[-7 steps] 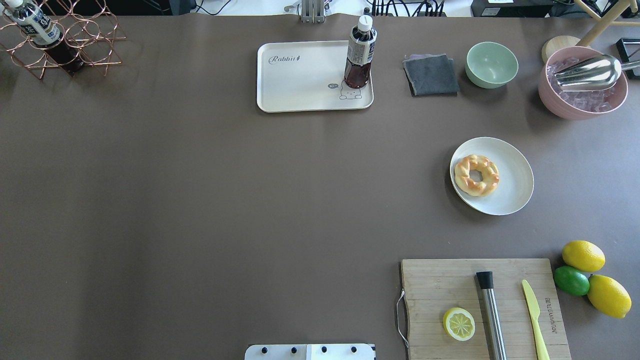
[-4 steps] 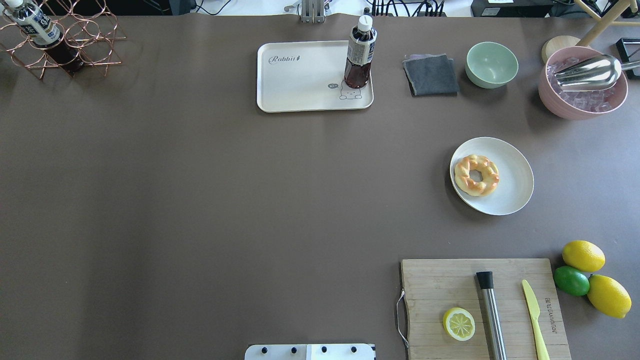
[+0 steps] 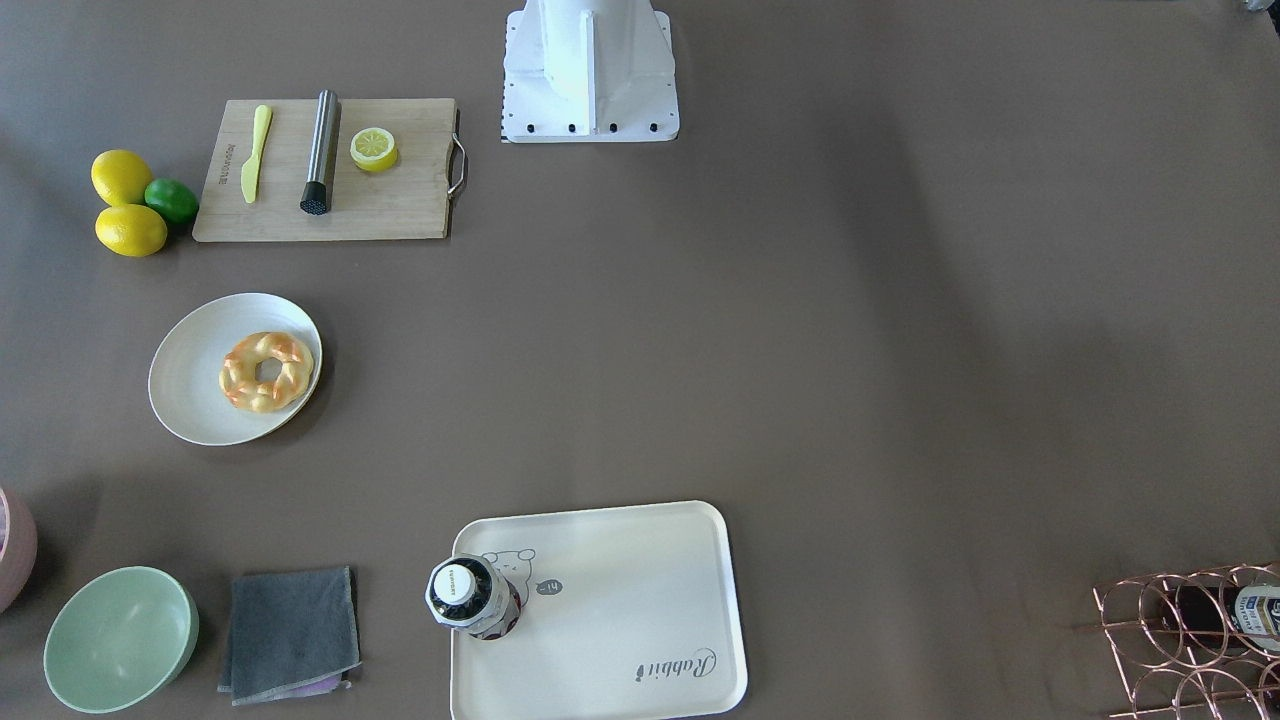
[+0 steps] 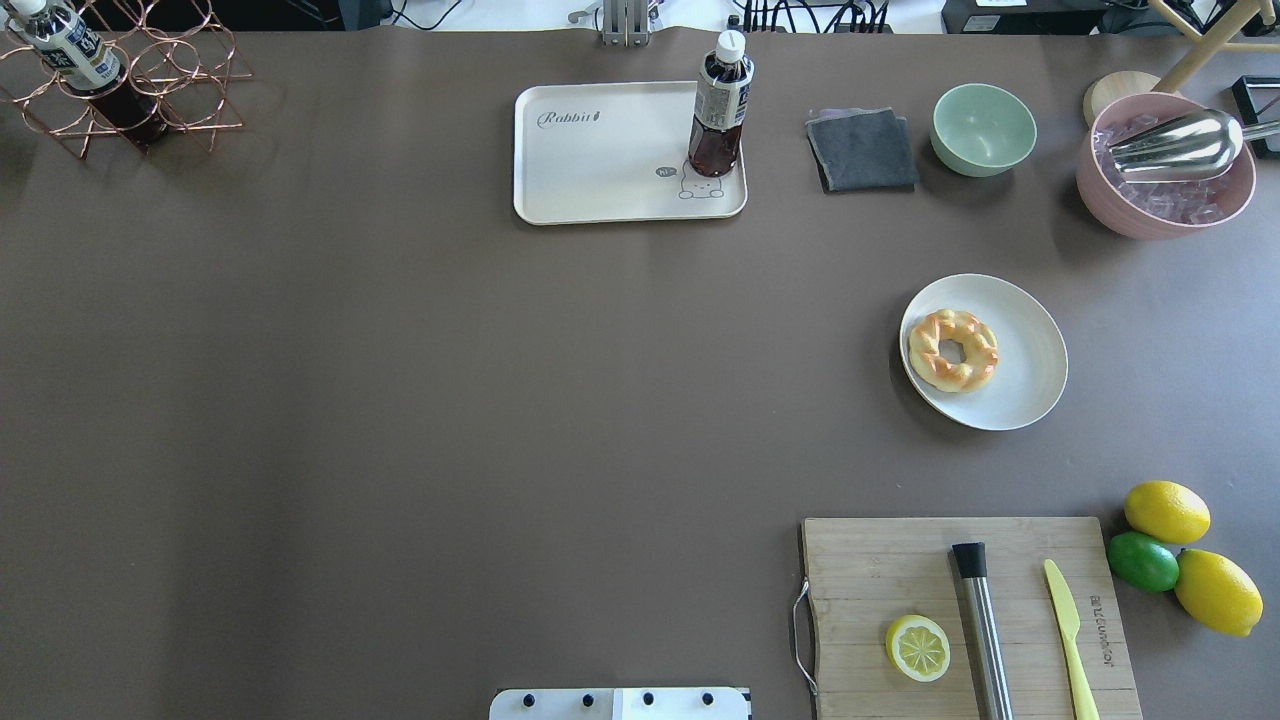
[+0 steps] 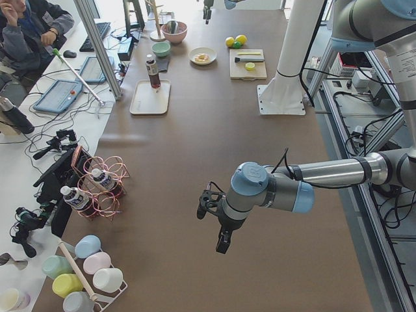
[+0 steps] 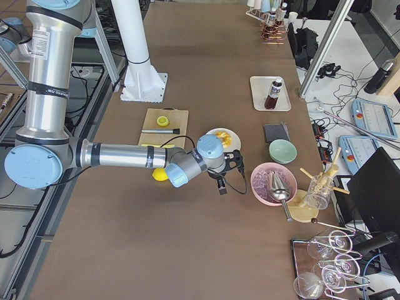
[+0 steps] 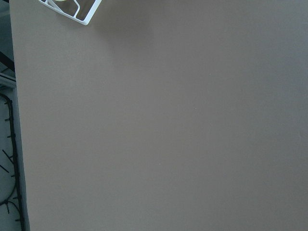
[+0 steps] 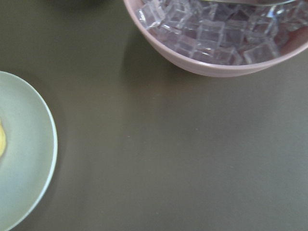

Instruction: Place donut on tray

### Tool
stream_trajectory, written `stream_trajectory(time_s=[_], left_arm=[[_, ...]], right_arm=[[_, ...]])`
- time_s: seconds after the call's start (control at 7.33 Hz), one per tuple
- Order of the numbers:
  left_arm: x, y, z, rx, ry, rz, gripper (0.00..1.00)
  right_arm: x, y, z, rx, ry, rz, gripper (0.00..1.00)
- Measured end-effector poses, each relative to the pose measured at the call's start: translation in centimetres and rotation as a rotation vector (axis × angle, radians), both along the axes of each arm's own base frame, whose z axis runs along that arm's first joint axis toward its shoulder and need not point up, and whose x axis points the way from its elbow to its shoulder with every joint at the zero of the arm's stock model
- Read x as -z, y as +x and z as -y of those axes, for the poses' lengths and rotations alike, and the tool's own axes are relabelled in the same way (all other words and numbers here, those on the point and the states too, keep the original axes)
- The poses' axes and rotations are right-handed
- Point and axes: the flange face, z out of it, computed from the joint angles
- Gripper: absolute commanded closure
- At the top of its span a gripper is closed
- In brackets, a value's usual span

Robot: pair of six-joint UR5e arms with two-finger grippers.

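Observation:
The braided yellow-orange donut (image 4: pixel 953 350) lies on a round off-white plate (image 4: pixel 1035 365) at the table's right; it also shows in the front view (image 3: pixel 266 372). The cream-white tray (image 4: pixel 600 160) lies at the far middle, with a dark drink bottle (image 4: pixel 720 105) standing on its right end. My right gripper (image 6: pixel 222 185) shows in both side views, hovering between the plate and the pink bowl; it is open. My left gripper (image 5: pixel 222 243) shows only in the left side view, over bare table far from both; it is open.
A pink bowl of ice (image 4: pixel 1165 180) with a metal scoop, a green bowl (image 4: pixel 984 128) and a grey cloth (image 4: pixel 862 150) stand at the back right. A cutting board (image 4: pixel 960 620) with a lemon half, muddler and knife lies near right. A wire bottle rack (image 4: pixel 130 80) stands far left.

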Motion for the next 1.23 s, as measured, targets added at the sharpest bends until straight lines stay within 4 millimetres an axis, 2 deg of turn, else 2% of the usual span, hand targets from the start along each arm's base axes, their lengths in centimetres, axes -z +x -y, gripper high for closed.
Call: stream_trajectory(time_s=[0.14,0.27,0.41,0.55,0.82,0.95,1.09,1.23], left_arm=[[-0.1,0.0,0.0,0.001,-0.001,0.004,0.03],[0.0,-0.1,0.1,0.002,-0.001,0.007,0.03],[0.0,-0.1,0.2,0.008,-0.003,0.008,0.03],[0.1,-0.1,0.3,0.023,-0.012,0.005,0.03],[0.2,-0.1,0.4,0.042,-0.023,-0.001,0.03],[0.2,-0.1,0.4,0.045,-0.025,-0.001,0.03],[0.2,-0.1,0.4,0.047,-0.027,-0.001,0.03],[0.2,-0.1,0.4,0.048,-0.026,-0.001,0.03]], right_arm=[[1.7,-3.8,1.0,-0.002,-0.044,0.036,0.13],[3.2,-7.4,2.1,0.005,-0.081,0.062,0.15],[4.0,-10.3,3.1,0.019,-0.101,0.074,0.19],[4.4,-12.3,4.3,0.029,-0.111,0.077,0.21],[4.9,-15.3,6.5,0.023,-0.13,0.074,0.22],[4.9,-16.4,6.8,0.024,-0.137,0.069,0.29],[4.6,-17.3,6.8,0.019,-0.134,0.051,0.44],[4.4,-17.8,6.7,0.017,-0.131,0.039,0.51]])
